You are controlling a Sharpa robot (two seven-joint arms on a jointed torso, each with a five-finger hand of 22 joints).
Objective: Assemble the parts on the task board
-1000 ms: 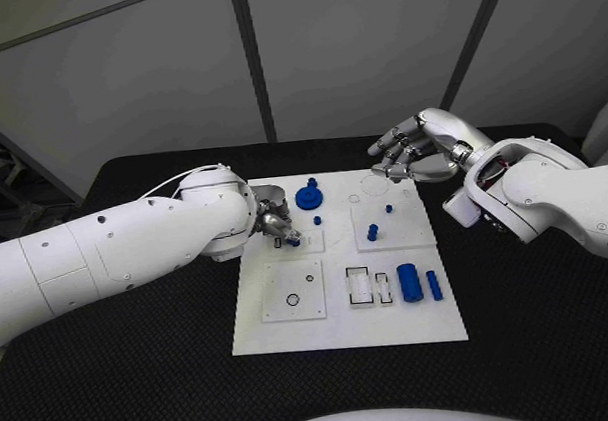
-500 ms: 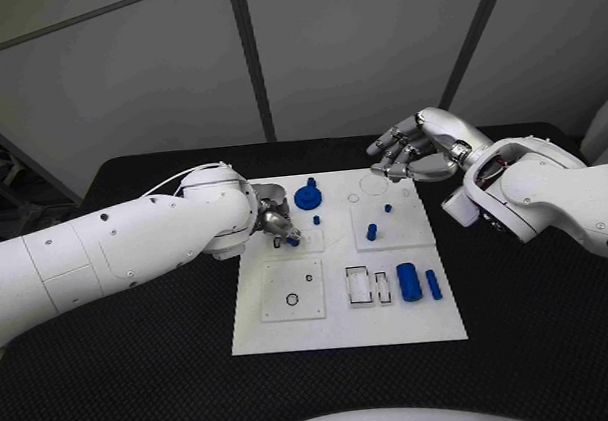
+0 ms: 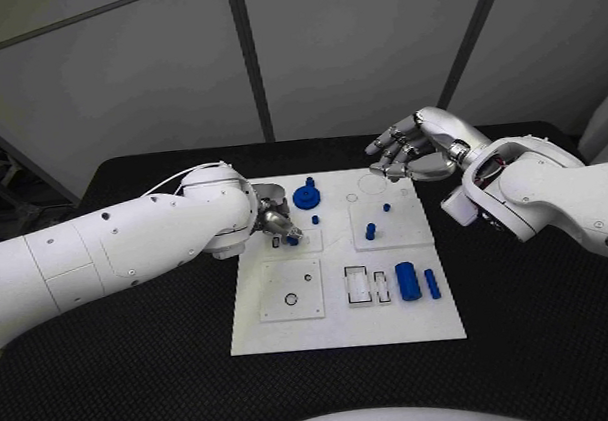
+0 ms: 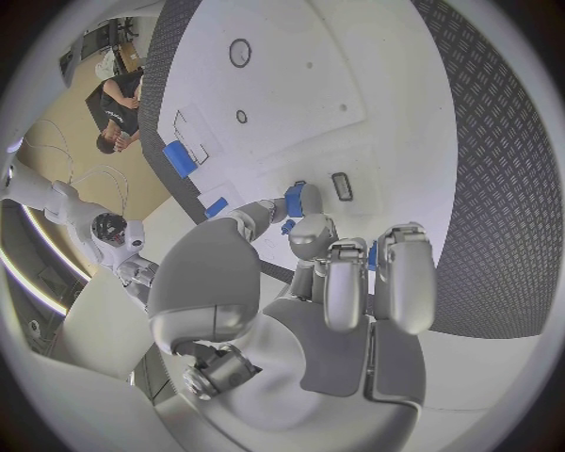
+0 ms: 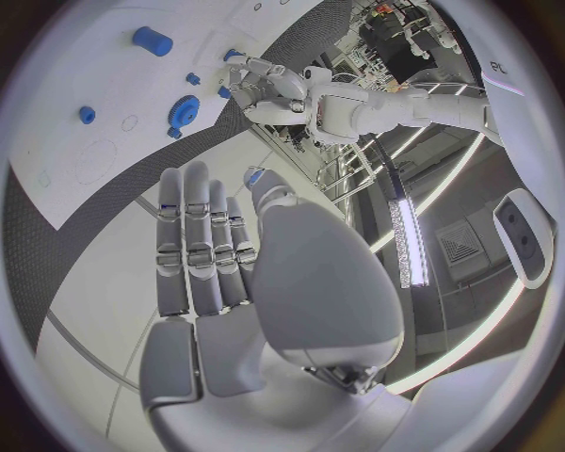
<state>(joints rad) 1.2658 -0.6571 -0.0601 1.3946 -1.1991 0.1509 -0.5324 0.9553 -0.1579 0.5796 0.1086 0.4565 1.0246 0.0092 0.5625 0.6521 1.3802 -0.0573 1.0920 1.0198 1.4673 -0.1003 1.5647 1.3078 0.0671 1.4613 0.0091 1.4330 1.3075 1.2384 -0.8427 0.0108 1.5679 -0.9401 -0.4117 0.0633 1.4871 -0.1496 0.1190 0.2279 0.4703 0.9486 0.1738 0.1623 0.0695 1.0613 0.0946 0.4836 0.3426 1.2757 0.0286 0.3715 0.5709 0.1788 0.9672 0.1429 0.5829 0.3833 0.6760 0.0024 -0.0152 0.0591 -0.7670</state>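
Observation:
The white task board (image 3: 347,322) lies in the middle of the table. My left hand (image 3: 275,221) hovers over the board's far left part and pinches a small blue part (image 3: 293,238) between thumb and fingers; the left wrist view shows this part (image 4: 297,200) just beside a small rectangular slot (image 4: 342,185). My right hand (image 3: 412,155) hangs over the board's far right corner, fingers spread and holding nothing. A blue gear (image 3: 308,199) stands on the board near the left hand. A blue peg (image 3: 371,231) stands further right. A large blue cylinder (image 3: 406,281) and a thinner one (image 3: 432,285) lie at the board's right side.
Rectangular recesses (image 3: 359,283) and a small ring mark (image 3: 292,299) sit in the board's near half. Black table surface (image 3: 131,368) surrounds the board on all sides. In the right wrist view the gear (image 5: 183,111) and cylinder (image 5: 152,40) lie beyond my straight fingers (image 5: 202,247).

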